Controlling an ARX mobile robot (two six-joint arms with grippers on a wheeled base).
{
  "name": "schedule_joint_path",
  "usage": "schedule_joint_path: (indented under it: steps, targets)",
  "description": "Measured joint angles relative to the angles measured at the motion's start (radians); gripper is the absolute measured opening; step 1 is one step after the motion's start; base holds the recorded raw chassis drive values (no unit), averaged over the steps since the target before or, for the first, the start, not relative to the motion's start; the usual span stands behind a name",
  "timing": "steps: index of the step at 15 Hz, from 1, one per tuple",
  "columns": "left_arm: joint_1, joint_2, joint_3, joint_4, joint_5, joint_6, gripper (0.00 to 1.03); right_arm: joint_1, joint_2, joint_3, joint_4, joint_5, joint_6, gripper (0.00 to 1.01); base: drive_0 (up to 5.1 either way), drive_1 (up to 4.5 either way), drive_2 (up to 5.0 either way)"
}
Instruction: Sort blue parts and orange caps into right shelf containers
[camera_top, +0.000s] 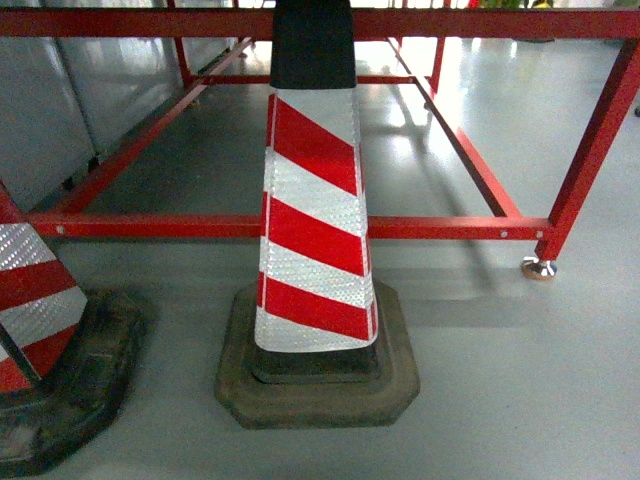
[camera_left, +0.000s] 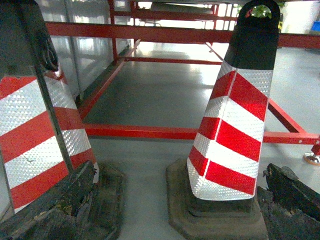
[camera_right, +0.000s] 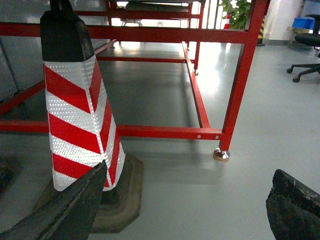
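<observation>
No orange caps show in any view. My left gripper (camera_left: 179, 169) is open, its worn black fingers (camera_left: 55, 210) spread wide low over the floor with nothing between them. My right gripper (camera_right: 190, 171) is also open and empty, its fingers (camera_right: 295, 207) far apart above bare grey floor. Neither gripper appears in the head view.
A red-and-white striped traffic cone (camera_top: 315, 230) on a black base stands directly ahead, and a second cone (camera_top: 35, 310) at the left. Behind them runs a red metal frame (camera_top: 300, 226) with a foot (camera_top: 538, 267). An office chair (camera_right: 306, 55) stands far right.
</observation>
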Motion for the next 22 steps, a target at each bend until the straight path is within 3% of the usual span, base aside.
schedule_joint_path:
  steps: [22]
  targets:
    - [0.000,0.000,0.000,0.000,0.000,0.000,0.98,0.000,0.000,0.000,0.000,0.000,0.000,0.98,0.0,0.00,0.0]
